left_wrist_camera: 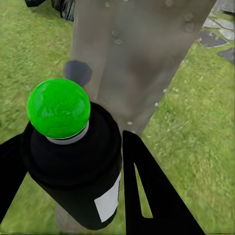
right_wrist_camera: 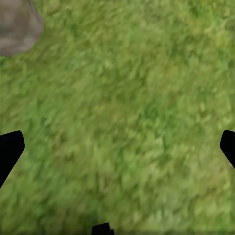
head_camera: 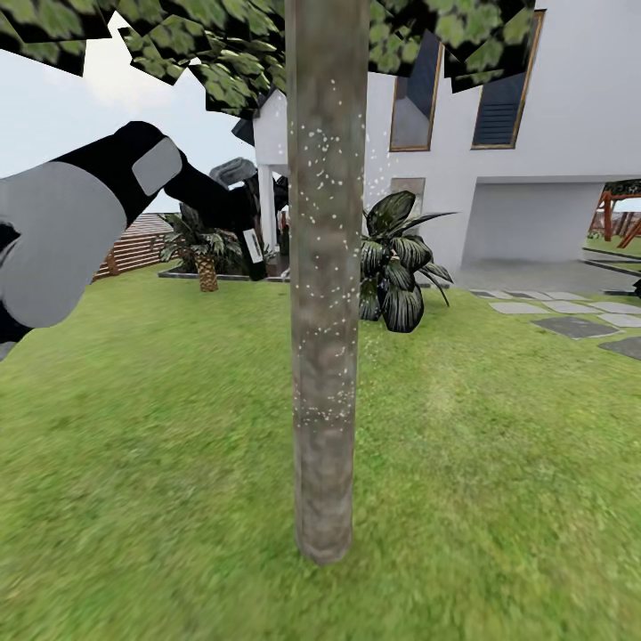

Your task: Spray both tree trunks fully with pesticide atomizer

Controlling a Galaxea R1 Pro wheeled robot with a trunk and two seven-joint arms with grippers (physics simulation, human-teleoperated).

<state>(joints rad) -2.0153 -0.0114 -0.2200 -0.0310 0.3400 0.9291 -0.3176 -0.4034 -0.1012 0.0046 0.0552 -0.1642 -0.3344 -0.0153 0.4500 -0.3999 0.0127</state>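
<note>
Left gripper (left_wrist_camera: 73,186) is clamped around the dark sprayer (left_wrist_camera: 73,161), a finger (left_wrist_camera: 147,191) pressed on each side; green dot on top, white label on the body. Sprayer is raised at the left arm's end, aimed at the tree trunk (head_camera: 327,294) close ahead on the lawn (head_camera: 160,445). White specks (head_camera: 325,178) dot the bark from upper trunk to lower. Right gripper (right_wrist_camera: 117,152) hangs over grass, fingertips spread wide, holding nothing.

At my one o'clock stands a white house (head_camera: 570,133) with windows (head_camera: 506,89); paving stones (head_camera: 570,325) at two o'clock cross grass (head_camera: 499,463).
</note>
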